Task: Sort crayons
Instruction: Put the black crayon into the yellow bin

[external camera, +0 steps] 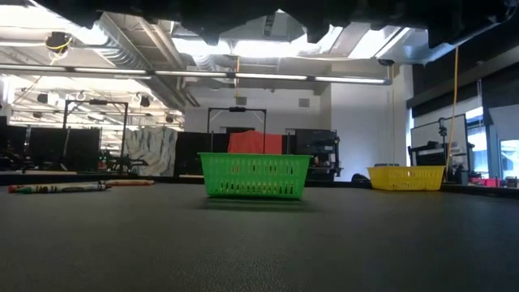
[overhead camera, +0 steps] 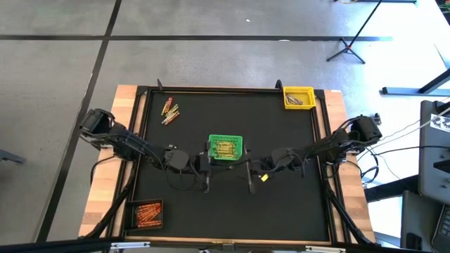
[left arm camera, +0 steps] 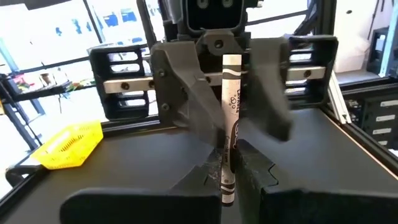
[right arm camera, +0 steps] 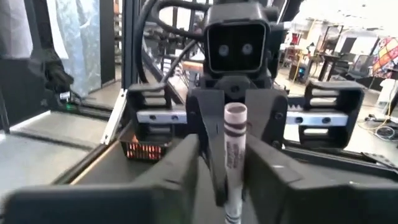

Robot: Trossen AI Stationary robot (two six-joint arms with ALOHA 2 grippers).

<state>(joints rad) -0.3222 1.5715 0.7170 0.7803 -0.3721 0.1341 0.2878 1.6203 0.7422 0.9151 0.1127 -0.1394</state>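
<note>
A grey crayon (left arm camera: pixel 231 118) with a white paper wrap stands upright in the air between my two grippers; it also shows in the right wrist view (right arm camera: pixel 233 155). My left gripper (overhead camera: pixel 209 169) and right gripper (overhead camera: pixel 247 169) face each other just on the near side of the green basket (overhead camera: pixel 225 147), and only the left one is shut on this crayon. A small pile of red, yellow and green crayons (overhead camera: pixel 169 111) lies flat on the mat at the far left. In the high view the held crayon is hidden by the grippers. My left gripper pinches the grey crayon's lower part (left arm camera: pixel 227 177) between its two fingers, coming level from the table's left. The fingers lie across the crayon, which stands upright, clear of the mat. My right gripper has the same crayon (right arm camera: pixel 231 186) between its two open fingers, level from the table's right, across it. The crayon's top end (right arm camera: pixel 235 115) sticks up above the fingers; the lower end shows just below them.
The green basket (external camera: pixel 255 176) holds yellow-green crayons. A yellow basket (overhead camera: pixel 298 98) with grey crayons stands at the far right corner. A black basket (overhead camera: pixel 148 214) with orange and red crayons sits at the near left. A raised black frame (overhead camera: pixel 320 140) rims the mat.
</note>
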